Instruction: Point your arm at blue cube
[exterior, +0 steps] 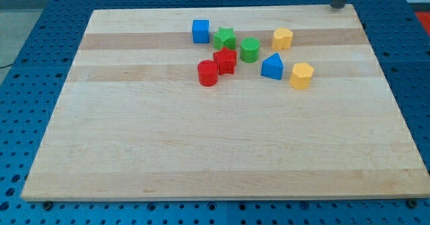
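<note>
The blue cube (200, 31) sits on the wooden board (201, 144), in the upper part, a little to the view's left of the middle. Just beside it, on the view's right, stands a green star-shaped block (225, 37), very near or maybe touching; I cannot tell which.

The rod comes down at the view's top right corner, and my tip (338, 7) is at the far edge of the board there, well apart from the blue cube and from all other blocks. The rod has no jaws, so there is nothing to open or close, and it is touching no block.

Below the green star a red star-shaped block (226, 61) is pressed against a red cylinder (207, 73), which is at its lower left. To the view's right of the green star there is a green cylinder (250, 50). Further right come a yellow block (282, 38), a blue triangular block (272, 66) and a yellow hexagonal block (302, 75). Around the board I see a blue perforated table (40, 43).
</note>
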You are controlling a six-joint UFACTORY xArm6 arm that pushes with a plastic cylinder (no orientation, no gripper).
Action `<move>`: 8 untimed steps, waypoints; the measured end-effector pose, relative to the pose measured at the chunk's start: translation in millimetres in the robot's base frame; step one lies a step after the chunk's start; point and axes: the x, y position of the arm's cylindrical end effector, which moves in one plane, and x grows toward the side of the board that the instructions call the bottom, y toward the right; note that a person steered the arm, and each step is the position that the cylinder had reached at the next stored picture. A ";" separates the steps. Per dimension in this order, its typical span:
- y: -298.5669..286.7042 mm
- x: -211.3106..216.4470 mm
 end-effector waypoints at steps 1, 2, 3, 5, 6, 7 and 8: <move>0.0 0.0; 0.0 0.3; 0.0 2.4; 5.1 103.9; -3.7 144.0; -37.7 107.6; -74.4 54.7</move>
